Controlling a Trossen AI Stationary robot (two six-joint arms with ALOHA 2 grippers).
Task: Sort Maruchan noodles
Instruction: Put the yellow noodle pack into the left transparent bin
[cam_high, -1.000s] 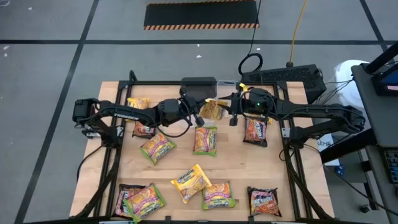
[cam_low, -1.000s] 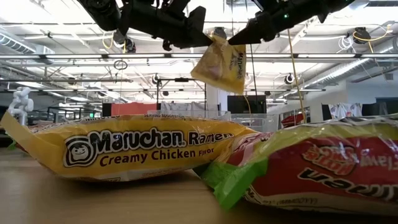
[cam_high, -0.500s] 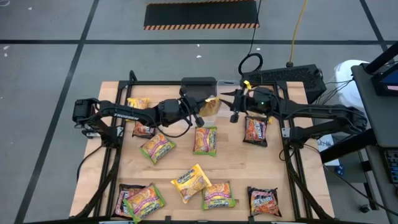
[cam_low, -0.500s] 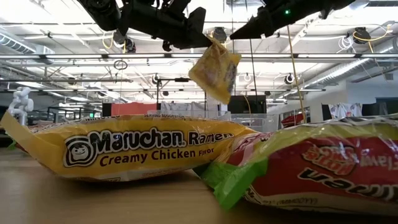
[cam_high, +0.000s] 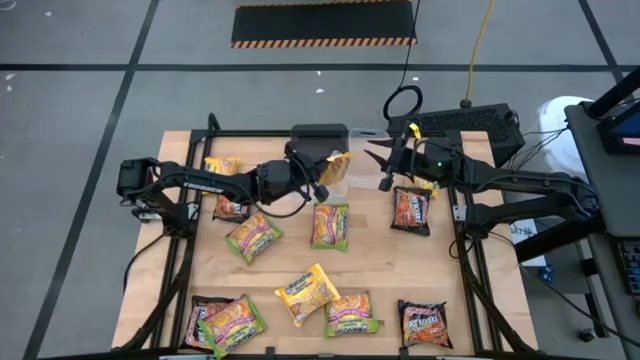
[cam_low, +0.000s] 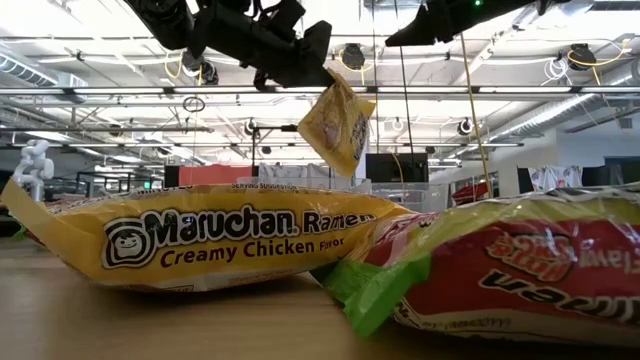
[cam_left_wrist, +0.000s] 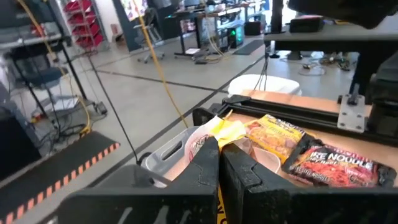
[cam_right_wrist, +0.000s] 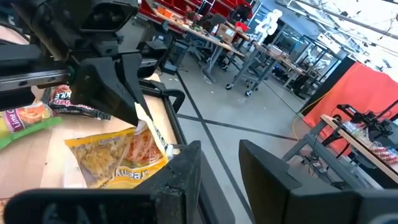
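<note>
Maruchan noodle packets lie flat about the wooden table (cam_high: 480, 300): yellow (cam_high: 307, 292), green-edged (cam_high: 330, 225) and dark (cam_high: 411, 210) ones. One more yellow packet (cam_low: 335, 125) hangs in the air near the table's far edge, with my left gripper (cam_high: 325, 176) shut on it. My right gripper (cam_high: 378, 165) stands open a little to the right of that packet, apart from it, with nothing between its fingers (cam_right_wrist: 186, 177). In the right wrist view the hanging packet (cam_right_wrist: 118, 158) shows below the left gripper (cam_right_wrist: 115, 93). My left gripper pinches the yellow packet by its upper edge (cam_low: 328, 86) between its two shut fingers (cam_left_wrist: 208, 168). The fingers reach in about level from the table's left. The packet hangs tilted below them, lifted clear of the table.
A dark grey box (cam_high: 320, 140) and an empty clear tub (cam_left_wrist: 171, 152) stand at the far edge just beyond the hanging packet. A black frame (cam_high: 470, 260) runs along the table's sides. Two packets, one yellow (cam_low: 200, 240) and one green-edged (cam_low: 500, 270), lie close to the low camera.
My right gripper has drawn back from the yellow packet toward the table's right edge and a little up, its fingers staying apart. The packet, still hanging from my left gripper, has swung and turned a little toward the left. My left gripper's wrist has turned slightly in place.
</note>
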